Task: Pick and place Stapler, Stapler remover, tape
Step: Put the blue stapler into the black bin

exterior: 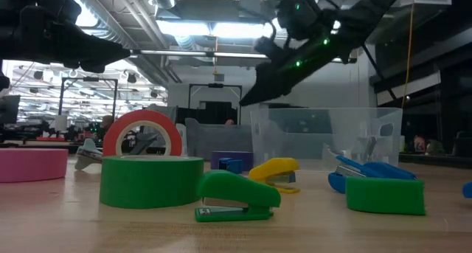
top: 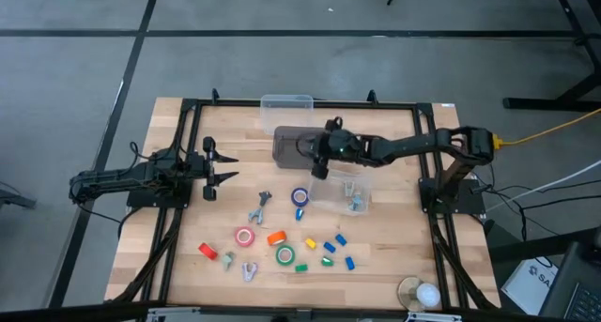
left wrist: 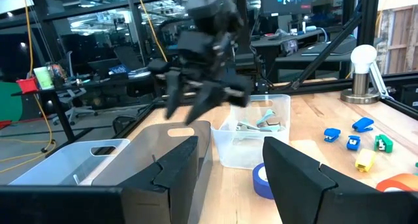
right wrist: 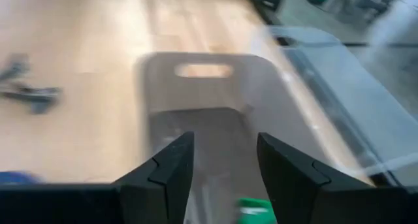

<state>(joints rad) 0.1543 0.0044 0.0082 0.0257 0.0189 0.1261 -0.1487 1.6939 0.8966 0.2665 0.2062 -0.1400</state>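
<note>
Above the grey bin (top: 293,145), the right gripper (top: 320,160) hovered, fingers spread.
At frame left, the left gripper (top: 218,164) waited, fingers spread.

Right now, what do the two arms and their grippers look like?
Both arms are dark, jointed links on black bases bolted to a black frame. The left gripper and right gripper each end in two angular black fingers. Green indicator lights glow on the right arm's wrist, and a yellow cable runs off near its base.
</note>
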